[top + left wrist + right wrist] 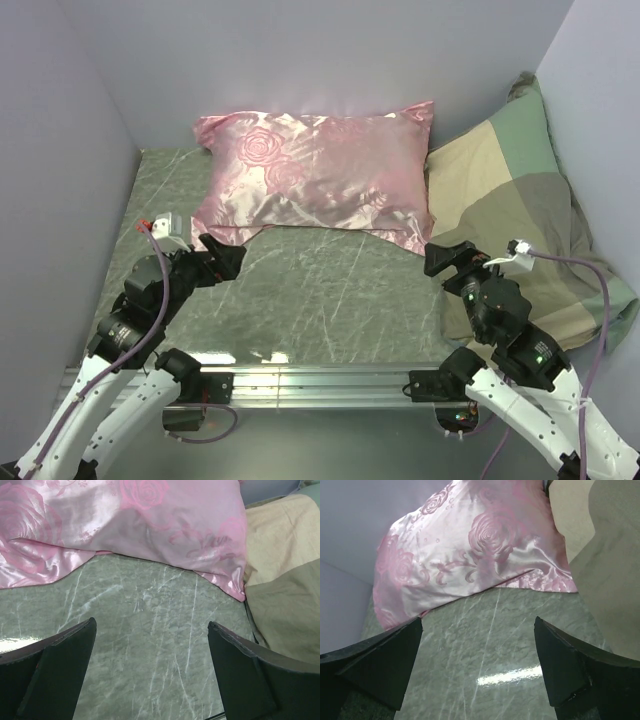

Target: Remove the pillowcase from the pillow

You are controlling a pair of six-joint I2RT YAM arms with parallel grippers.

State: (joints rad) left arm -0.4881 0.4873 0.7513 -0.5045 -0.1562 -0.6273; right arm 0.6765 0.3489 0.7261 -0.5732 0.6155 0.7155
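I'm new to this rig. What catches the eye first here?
A shiny pink pillow lies at the back of the green marbled table. The checked pillowcase sits right of it, against the wall, touching it. The left pincer and right pincer hang open near the front.

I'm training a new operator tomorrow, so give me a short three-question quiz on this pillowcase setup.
1. True or false: the left gripper and the right gripper are both open and empty.
2. Fill in: the rose-patterned satin pillow at the back of the table is coloured ____.
3. The checked pillowcase lies: A) under the left gripper; B) at the table's right side, nearer the right gripper; C) on top of the satin pillow.
Key: 1 true; 2 pink; 3 B.
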